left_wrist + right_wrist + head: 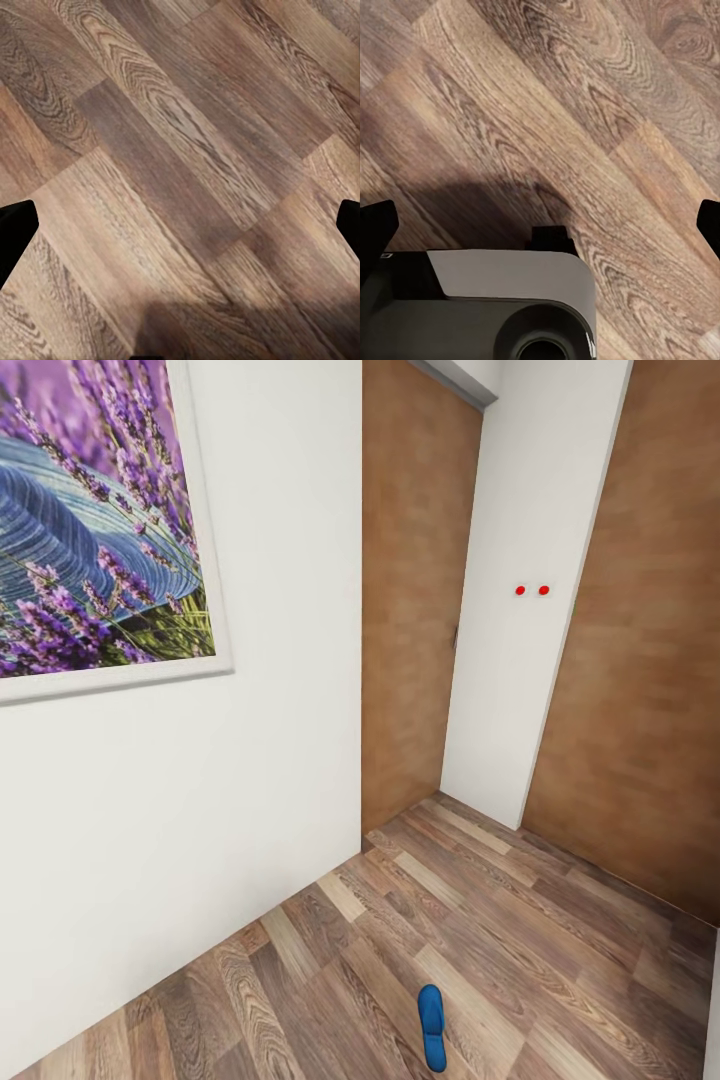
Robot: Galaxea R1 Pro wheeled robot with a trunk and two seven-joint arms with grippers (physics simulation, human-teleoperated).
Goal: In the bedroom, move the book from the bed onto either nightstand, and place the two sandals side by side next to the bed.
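One flat bright blue flip-flop sandal (432, 1027) lies on the wood plank floor (560, 950), near and slightly right of centre, long axis running near-to-far. Both grippers hang spread and empty above bare floor; the nearer arm cannot be determined.

Evenly, brightly lit, with no visible light source. Flat white walls (180, 810) without glare. Soft dark shadows across the floor (472, 195) planks in both wrist views. Slightly soft, with leaning verticals in the head view.
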